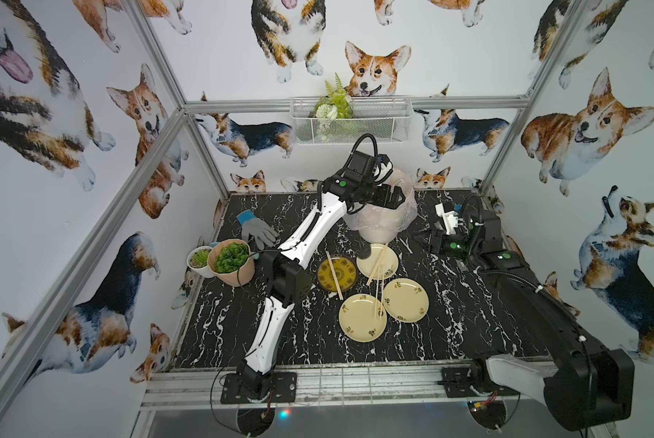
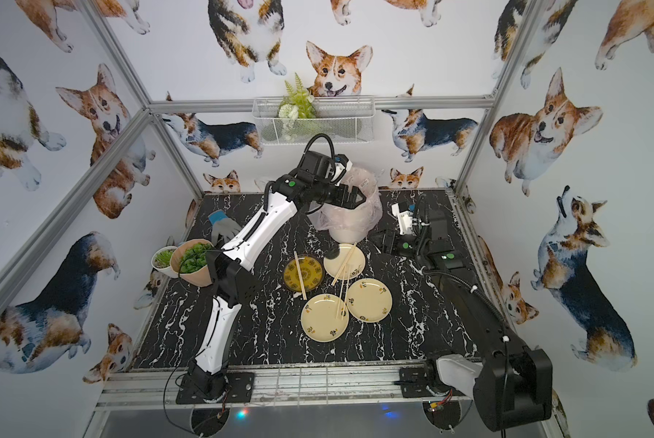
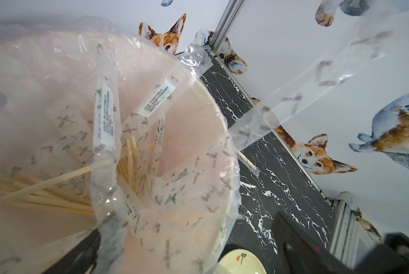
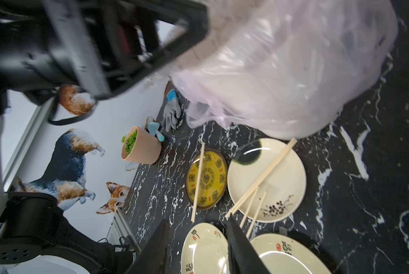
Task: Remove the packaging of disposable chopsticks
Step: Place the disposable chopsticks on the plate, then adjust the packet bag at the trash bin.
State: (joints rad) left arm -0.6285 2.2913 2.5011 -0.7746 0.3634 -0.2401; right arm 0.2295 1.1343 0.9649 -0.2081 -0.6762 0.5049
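Sleeves of crinkly clear plastic packaging (image 3: 104, 111) lie in the pink-lined bin (image 3: 216, 106) under the left gripper (image 1: 396, 198), spread and empty. The right gripper (image 4: 196, 220) is likewise parted and empty. Likely light, slippery film: pinch a sealed end.

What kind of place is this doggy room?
Probably a robot practice booth, not a kitchen: metal frame around corgi walls, a left arm and right arm bolted beside the table, plates and chopsticks set out.

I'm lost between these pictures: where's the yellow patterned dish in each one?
In both top views: yellow dish near the centre, under a chopstick pair.
Left wrist: not in it.
Right wrist: near the picture's middle.
Shared landmark: the pink-lined bin, visible in all four.
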